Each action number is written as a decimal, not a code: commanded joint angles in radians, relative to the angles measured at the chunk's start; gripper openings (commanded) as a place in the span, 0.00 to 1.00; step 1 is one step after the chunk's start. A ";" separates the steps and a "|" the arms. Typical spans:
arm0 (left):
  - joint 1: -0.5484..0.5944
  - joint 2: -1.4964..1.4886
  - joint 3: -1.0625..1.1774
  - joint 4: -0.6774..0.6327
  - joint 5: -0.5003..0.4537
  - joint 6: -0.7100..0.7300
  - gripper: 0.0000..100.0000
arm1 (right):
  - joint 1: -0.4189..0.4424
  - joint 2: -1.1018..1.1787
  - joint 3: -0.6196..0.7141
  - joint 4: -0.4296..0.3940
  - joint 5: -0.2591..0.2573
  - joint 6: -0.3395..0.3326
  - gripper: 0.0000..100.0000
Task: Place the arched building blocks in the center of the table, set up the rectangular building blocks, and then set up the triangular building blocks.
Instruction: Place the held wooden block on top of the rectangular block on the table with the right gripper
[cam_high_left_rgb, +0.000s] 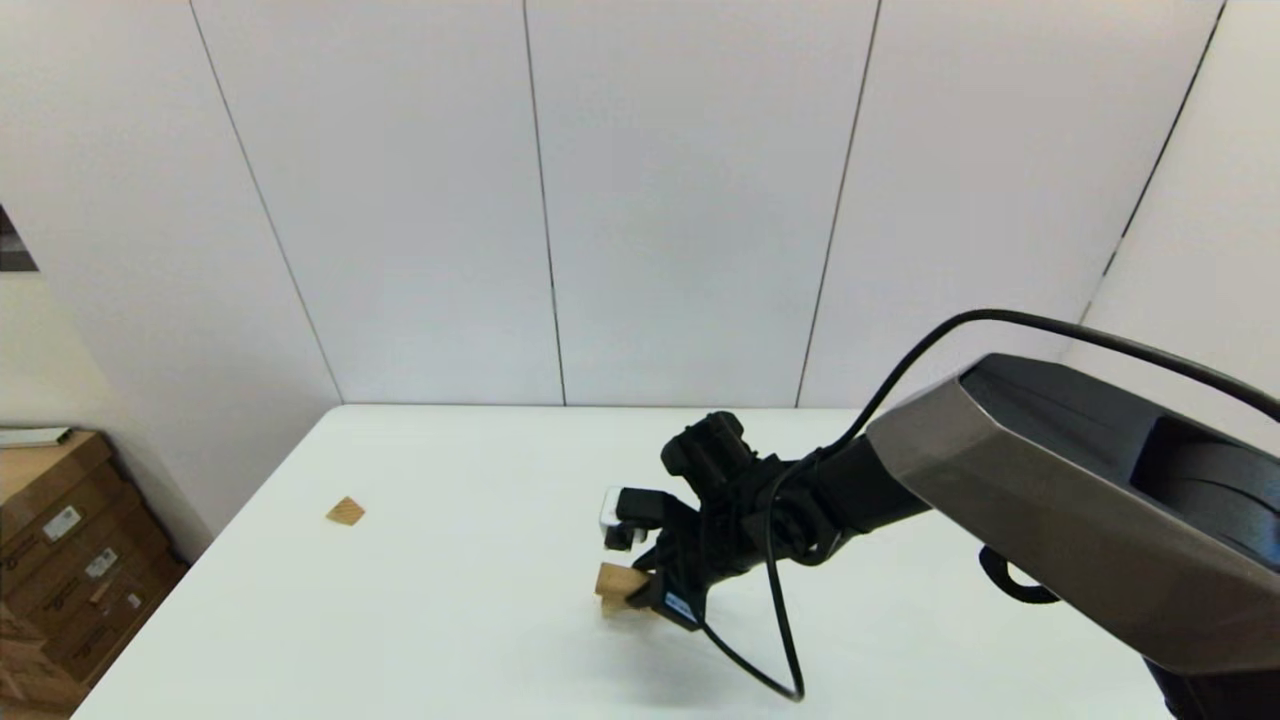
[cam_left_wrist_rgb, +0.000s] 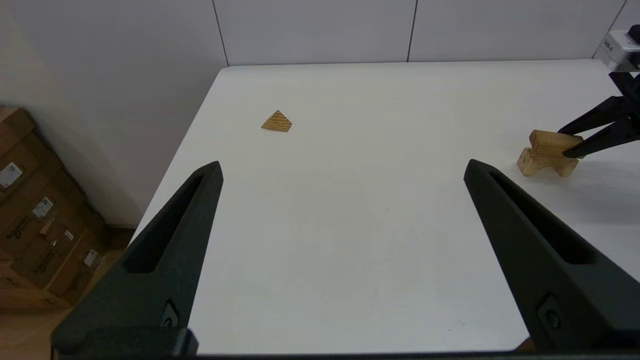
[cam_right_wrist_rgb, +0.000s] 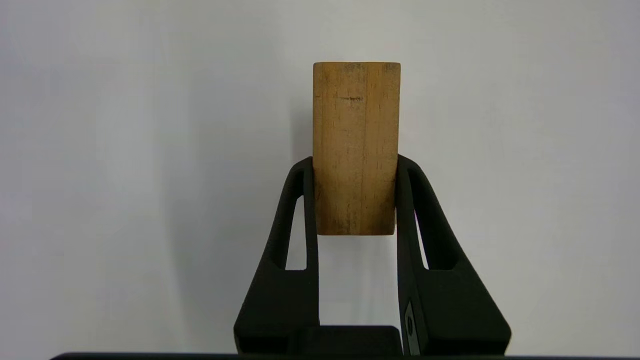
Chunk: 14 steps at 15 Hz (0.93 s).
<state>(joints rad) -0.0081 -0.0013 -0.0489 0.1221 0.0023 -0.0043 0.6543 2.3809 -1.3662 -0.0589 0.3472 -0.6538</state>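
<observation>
My right gripper (cam_right_wrist_rgb: 356, 165) is shut on the rectangular building block (cam_right_wrist_rgb: 356, 145), a plain light-brown wooden bar. In the head view the right gripper (cam_high_left_rgb: 640, 585) holds that bar (cam_high_left_rgb: 615, 578) near the table's middle, right over the arched building block (cam_high_left_rgb: 628, 606). From the left wrist view the bar (cam_left_wrist_rgb: 552, 141) sits slightly tilted on top of the notched arch (cam_left_wrist_rgb: 532, 162), with the right gripper (cam_left_wrist_rgb: 575, 142) still clamped on it. The triangular building block (cam_high_left_rgb: 345, 511) (cam_left_wrist_rgb: 277, 121) lies flat far off at the left. My left gripper (cam_left_wrist_rgb: 344, 167) hangs open and empty above the table's near left part.
The white table (cam_high_left_rgb: 450, 620) (cam_left_wrist_rgb: 350, 225) is bordered by white wall panels behind. Brown cardboard boxes (cam_high_left_rgb: 60, 560) (cam_left_wrist_rgb: 35, 220) stand on the floor past the left edge. A black cable (cam_high_left_rgb: 775, 620) droops from the right arm onto the tabletop.
</observation>
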 joint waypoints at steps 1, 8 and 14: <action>0.000 0.001 0.000 0.001 0.001 0.000 1.00 | -0.012 0.020 -0.016 0.002 0.003 -0.023 0.00; 0.000 0.001 0.000 0.001 0.001 0.000 1.00 | -0.022 0.024 -0.022 0.007 0.003 -0.036 0.00; 0.000 0.001 0.000 0.001 0.001 0.000 1.00 | -0.021 0.017 -0.019 0.033 0.003 -0.038 0.00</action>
<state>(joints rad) -0.0081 -0.0013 -0.0489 0.1217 0.0028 -0.0043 0.6317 2.4026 -1.3868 -0.0257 0.3477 -0.6879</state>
